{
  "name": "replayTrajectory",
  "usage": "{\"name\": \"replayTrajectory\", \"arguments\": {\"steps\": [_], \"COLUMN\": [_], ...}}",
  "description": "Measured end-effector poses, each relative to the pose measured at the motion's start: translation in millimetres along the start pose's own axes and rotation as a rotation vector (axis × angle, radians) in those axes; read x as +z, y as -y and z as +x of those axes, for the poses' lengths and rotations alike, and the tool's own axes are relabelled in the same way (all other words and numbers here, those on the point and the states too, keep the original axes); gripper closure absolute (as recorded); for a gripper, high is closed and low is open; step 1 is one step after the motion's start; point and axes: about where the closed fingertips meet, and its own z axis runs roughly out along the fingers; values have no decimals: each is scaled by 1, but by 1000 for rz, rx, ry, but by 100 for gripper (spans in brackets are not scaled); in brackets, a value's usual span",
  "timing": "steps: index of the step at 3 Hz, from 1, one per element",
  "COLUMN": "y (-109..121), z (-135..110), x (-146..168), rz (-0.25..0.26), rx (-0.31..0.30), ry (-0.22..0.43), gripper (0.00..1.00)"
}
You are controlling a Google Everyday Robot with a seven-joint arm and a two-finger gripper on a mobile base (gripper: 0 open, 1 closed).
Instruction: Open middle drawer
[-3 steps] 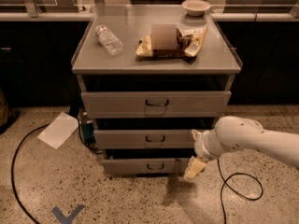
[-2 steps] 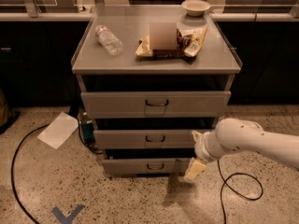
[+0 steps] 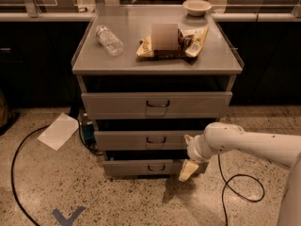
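From the camera view, my arm (image 3: 254,142) reaches in from the right edge, white and thick, bending at the wrist in front of the cabinet (image 3: 157,67). My gripper (image 3: 188,163) hangs low at the right end of the drawer fronts, its pale yellowish tip pointing down over the right end of the bottom drawer (image 3: 141,167). How wide it is set I cannot tell from here, and it holds nothing that I can see.

The middle drawer (image 3: 127,139) is the second of the three grey fronts, low and wide, with a small dark loop handle (image 3: 155,139) at its centre. Its right end lies just beside my wrist; I cannot say if they touch. A dark gap shows above its front, under the taller top drawer (image 3: 117,105). How far out it stands I cannot judge.

On the cabinet top, a clear plastic bottle (image 3: 109,40) lies on its side near the left edge. A torn snack bag (image 3: 193,40) lies around the middle, towards the right. A pale bowl (image 3: 197,6) sits at the back right corner.

On the speckled floor, a white sheet of paper (image 3: 59,131) lies left of the cabinet. A black cable (image 3: 14,173) curves along the left side, another cable (image 3: 242,187) loops under my arm, and a blue tape mark (image 3: 68,215) sits near the bottom edge.
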Motion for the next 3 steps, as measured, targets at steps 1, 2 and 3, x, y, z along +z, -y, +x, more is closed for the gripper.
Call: {"name": "replayTrajectory", "arguments": {"steps": [1,2,3], "y": [0,1,40], "z": [0,1,-5], "x": [0,5,50], "rz": [0,11,18], "rx": [0,1,-62], "ry": [0,36,94], "gripper": [0,0,0]}}
